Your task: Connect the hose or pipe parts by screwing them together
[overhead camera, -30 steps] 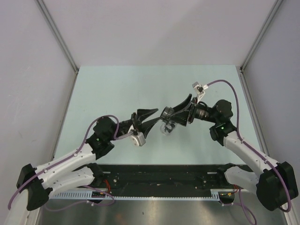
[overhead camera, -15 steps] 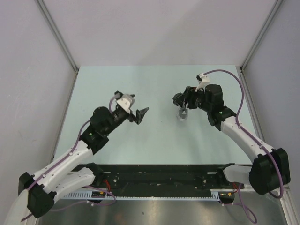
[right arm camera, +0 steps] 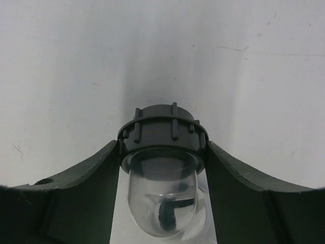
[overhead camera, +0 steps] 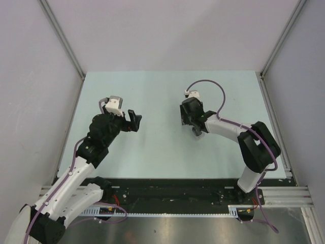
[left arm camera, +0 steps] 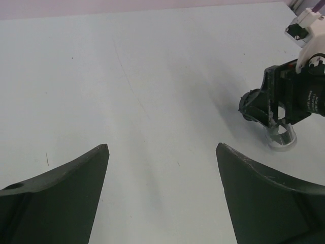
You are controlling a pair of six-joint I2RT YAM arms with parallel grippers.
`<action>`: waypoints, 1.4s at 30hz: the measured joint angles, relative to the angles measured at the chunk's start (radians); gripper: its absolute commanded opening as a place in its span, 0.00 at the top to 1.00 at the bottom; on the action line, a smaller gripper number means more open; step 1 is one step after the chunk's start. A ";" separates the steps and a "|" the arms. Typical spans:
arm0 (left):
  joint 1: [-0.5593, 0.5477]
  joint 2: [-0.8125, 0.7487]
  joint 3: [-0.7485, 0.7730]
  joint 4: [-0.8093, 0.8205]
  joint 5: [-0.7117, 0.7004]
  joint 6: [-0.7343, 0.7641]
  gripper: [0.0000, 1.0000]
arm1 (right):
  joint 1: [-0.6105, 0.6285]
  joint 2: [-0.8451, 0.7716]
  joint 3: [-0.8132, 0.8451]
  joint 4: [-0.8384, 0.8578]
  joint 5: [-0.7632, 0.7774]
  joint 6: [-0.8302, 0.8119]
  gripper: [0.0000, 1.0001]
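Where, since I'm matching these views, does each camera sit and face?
Top external: above and behind the robot, looking down on the table; left gripper and right gripper both show.
Left wrist: on the left arm, looking across the table at the right gripper; own open left gripper at bottom.
Right wrist: looking down past its own fingers, shut on the clear-domed fitting.
Shared: all three show that fitting.

Small pale lettering shows on the right gripper's black body in the left wrist view.
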 measured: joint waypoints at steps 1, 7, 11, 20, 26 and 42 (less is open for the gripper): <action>0.000 -0.001 -0.005 -0.004 -0.004 -0.004 0.09 | 0.013 0.024 0.019 0.000 0.014 0.010 0.45; 0.000 0.018 -0.008 -0.021 -0.015 -0.028 0.09 | 0.043 0.071 0.055 -0.005 0.008 0.079 0.00; 0.000 0.019 -0.008 -0.021 -0.011 -0.035 0.08 | 0.035 0.039 0.056 -0.022 -0.038 0.085 0.00; 0.000 0.002 -0.008 -0.021 0.060 -0.035 0.08 | -0.039 -0.267 0.060 -0.138 -0.200 0.062 0.00; 0.000 -0.005 -0.008 -0.011 0.167 -0.036 0.08 | -0.051 -0.405 0.059 -0.217 -0.318 0.040 0.00; 0.000 -0.210 -0.094 0.194 0.363 -0.051 0.00 | -0.027 -0.723 -0.152 -0.182 -0.450 0.131 0.00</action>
